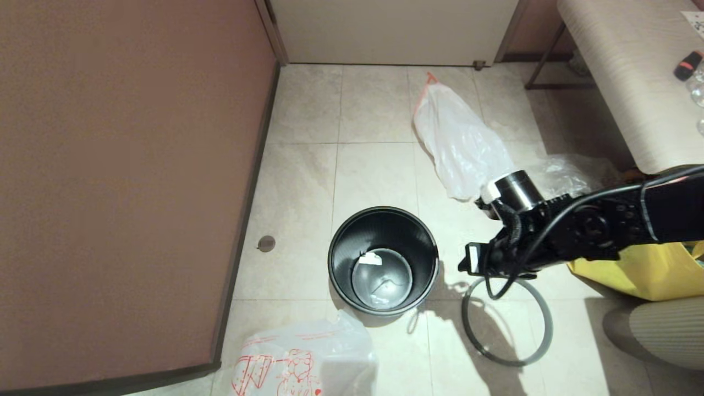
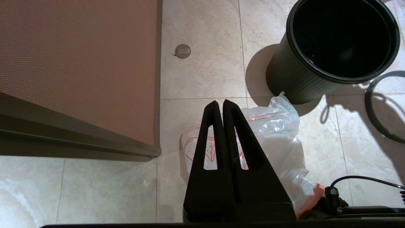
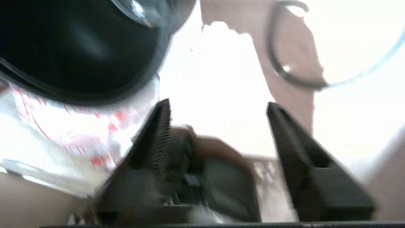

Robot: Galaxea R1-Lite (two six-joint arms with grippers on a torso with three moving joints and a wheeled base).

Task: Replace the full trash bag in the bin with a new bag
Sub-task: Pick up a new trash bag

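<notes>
The black bin [image 1: 383, 259] stands open on the tiled floor with no bag in it and a few scraps at its bottom. Its grey hoop [image 1: 506, 322] lies flat on the floor to the right. The full trash bag [image 1: 459, 143], milky white with orange-red tips, lies farther back. The new bag [image 1: 305, 360] with red drawings lies crumpled in front of the bin. My right gripper [image 3: 216, 107] is open and empty, hanging between the bin [image 3: 79, 47] and the hoop [image 3: 297, 79]. My left gripper [image 2: 220, 103] is shut, above the new bag [image 2: 275, 126].
A brown wall panel [image 1: 126, 181] borders the floor on the left. A clear crinkled bag [image 1: 572, 170] and a yellow tote [image 1: 649, 269] sit on the right under a bench [image 1: 632, 71]. A round floor plug [image 1: 267, 243] lies left of the bin.
</notes>
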